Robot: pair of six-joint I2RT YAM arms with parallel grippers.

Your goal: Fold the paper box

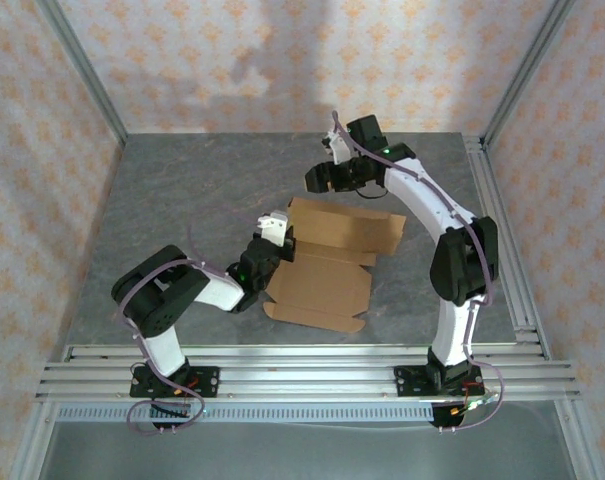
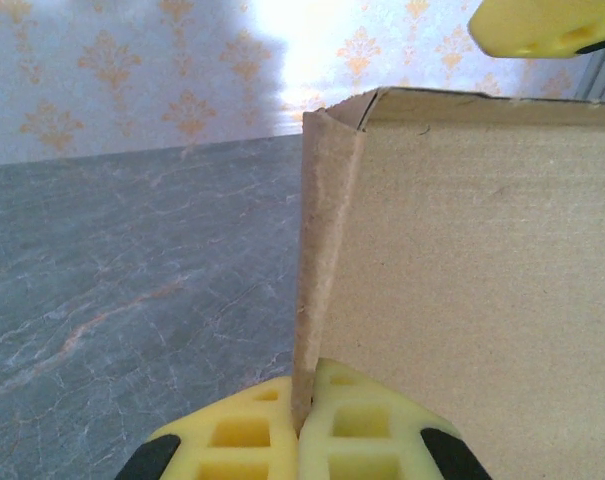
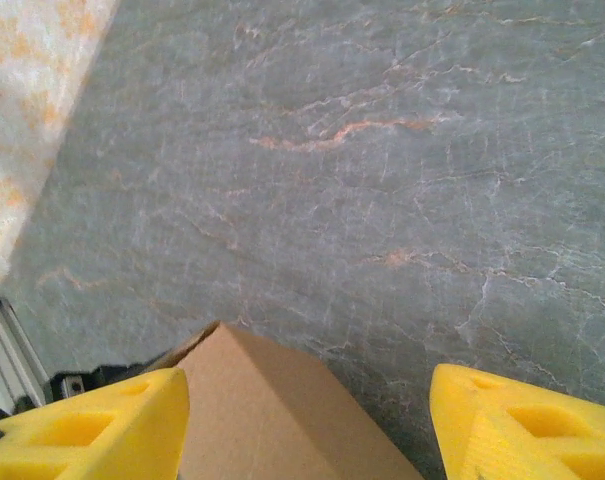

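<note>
Where the paper box lies: the paper box [image 1: 327,265] is on the grey marbled surface [image 1: 182,200], about in the middle, between the 2 arms.
Box shape: tan cardboard, partly folded; the near part lies flat with its notched flaps, and the far part is lifted up from the surface.
Left hand: the left hand [image 1: 279,238] is at the left side of the box, low over the surface, and it is clenched on the cardboard.
Left wrist view: the left hand [image 2: 304,420] pinches with its 2 yellow fingers [image 2: 232,440] the lower end of an upright folded edge of the box [image 2: 462,260]; a wide plain panel stands to the right of this edge.
Right hand: the right hand [image 1: 327,178] hangs above the far edge of the box and is released, with the jaws standing wide apart.
Right wrist view: a corner of the box [image 3: 272,410] rises between the 2 yellow fingers [image 3: 92,425] of the right hand [image 3: 307,430]; whether the left one touches the cardboard I cannot tell.
Second finger seen: 1 yellow finger of the right hand [image 2: 542,25] shows above the top edge of the standing panel, apart from it.
Surroundings: walls with pale orange patterned wallpaper [image 1: 282,60] stand around the surface, and metal rails [image 1: 312,365] carry the arm bases at the near edge.
</note>
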